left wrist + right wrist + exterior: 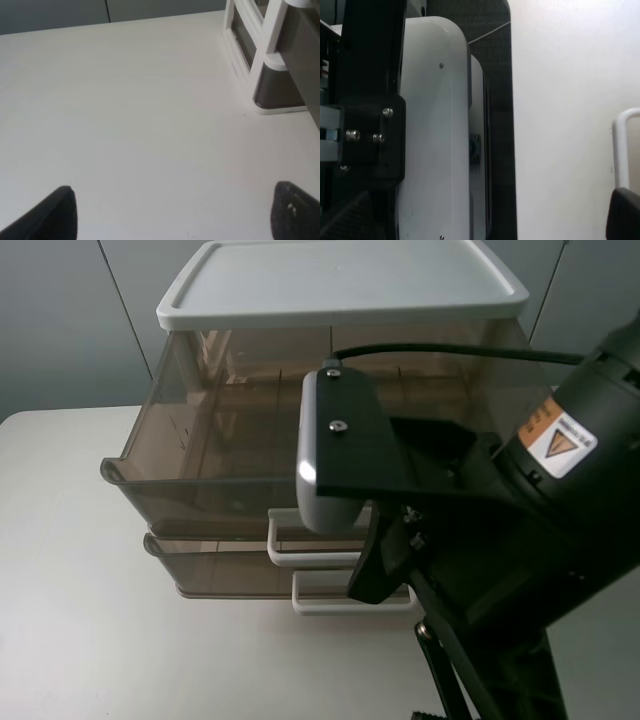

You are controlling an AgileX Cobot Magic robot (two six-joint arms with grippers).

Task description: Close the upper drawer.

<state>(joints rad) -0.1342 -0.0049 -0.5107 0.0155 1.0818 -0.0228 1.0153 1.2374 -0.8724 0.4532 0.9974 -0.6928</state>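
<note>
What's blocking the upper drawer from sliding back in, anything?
Nothing visible. The upper drawer sits pulled out under the white lid and looks empty inside; the right arm covers part of its front, so that side can't be checked.

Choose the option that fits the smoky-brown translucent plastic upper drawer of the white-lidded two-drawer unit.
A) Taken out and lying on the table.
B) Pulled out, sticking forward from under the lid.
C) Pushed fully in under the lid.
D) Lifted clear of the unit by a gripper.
B: the smoky-brown translucent upper drawer sticks well forward of the flat white lid, so its open inside shows from above.
</note>
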